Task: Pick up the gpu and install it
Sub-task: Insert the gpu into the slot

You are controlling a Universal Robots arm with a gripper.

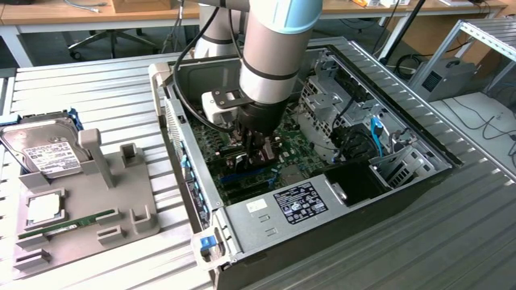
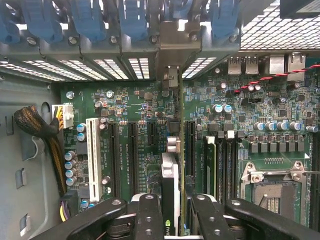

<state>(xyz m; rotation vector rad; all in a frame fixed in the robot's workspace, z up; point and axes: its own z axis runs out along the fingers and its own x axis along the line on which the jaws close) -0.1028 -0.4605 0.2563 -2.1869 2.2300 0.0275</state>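
The gpu (image 2: 170,182) is held by the hand (image 2: 172,216), with a black finger (image 2: 147,215) pressed on each side of it. The card is seen from its thin edge: a green strip with a silver and black part beside it and a small green mark. It is held upright inside the open computer case (image 1: 387,199), just over the black slots (image 2: 132,150) of the green board (image 2: 135,107). Whether a slot is touched cannot be told. The case is set in the middle of the worktop (image 1: 105,84), and a hard drive (image 1: 45,151) is kept on a grey holder (image 1: 121,205) by the worktop's edge at the exterior view's left
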